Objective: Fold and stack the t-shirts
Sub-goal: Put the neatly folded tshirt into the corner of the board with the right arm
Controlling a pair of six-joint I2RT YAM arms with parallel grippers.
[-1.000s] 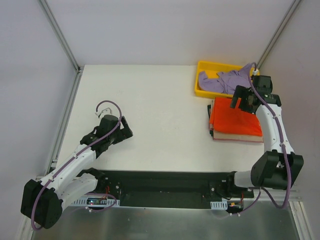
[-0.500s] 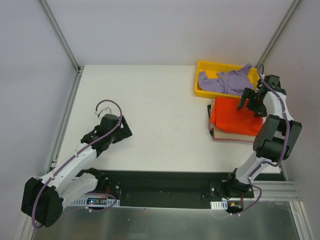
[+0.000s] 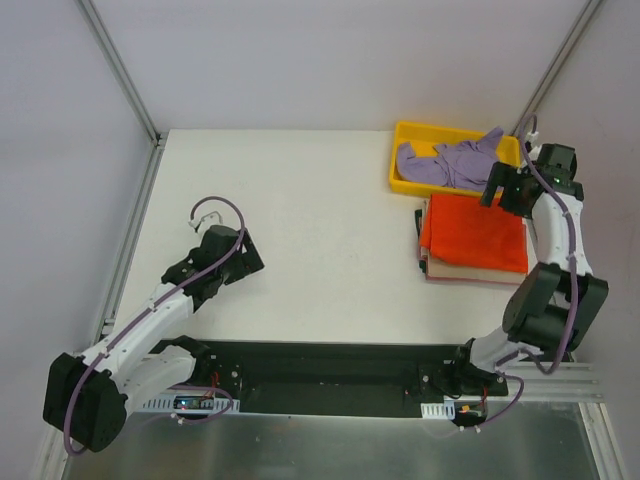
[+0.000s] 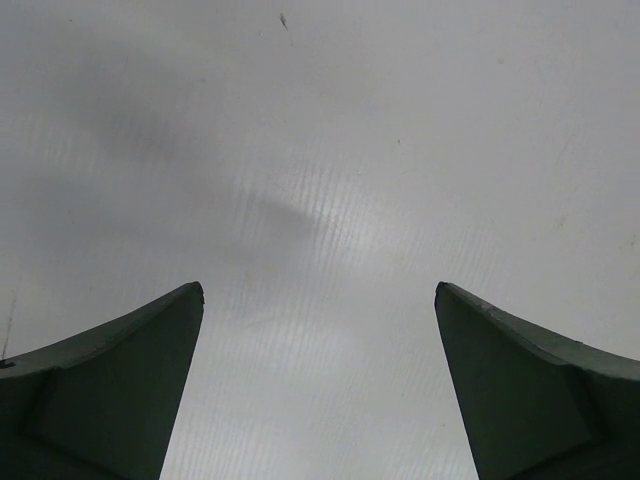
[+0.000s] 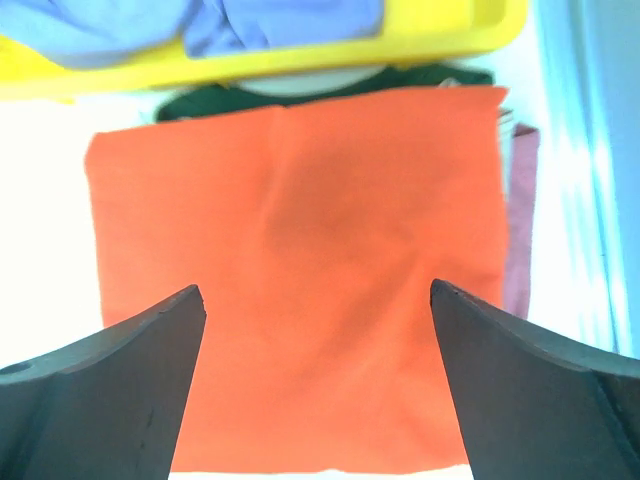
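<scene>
A folded orange-red t-shirt (image 3: 475, 237) (image 5: 300, 250) lies on a folded tan t-shirt, whose edge (image 3: 468, 276) shows at the stack's near side. A lavender t-shirt (image 3: 450, 160) (image 5: 240, 22) lies crumpled in the yellow tray. My right gripper (image 3: 498, 190) (image 5: 316, 288) hovers open above the far right part of the orange shirt, next to the tray, with nothing between its fingers. My left gripper (image 3: 248, 260) (image 4: 319, 287) is open over bare table at the left, holding nothing.
The yellow tray (image 3: 405, 135) (image 5: 430, 35) stands at the back right, just behind the stack. White table (image 3: 320, 220) spreads between the arms. Frame posts and walls close in the back and right sides.
The right arm has swung its gripper back and to the right, from over the orange shirt's far edge to beside the tray's corner. The left arm has not moved.
</scene>
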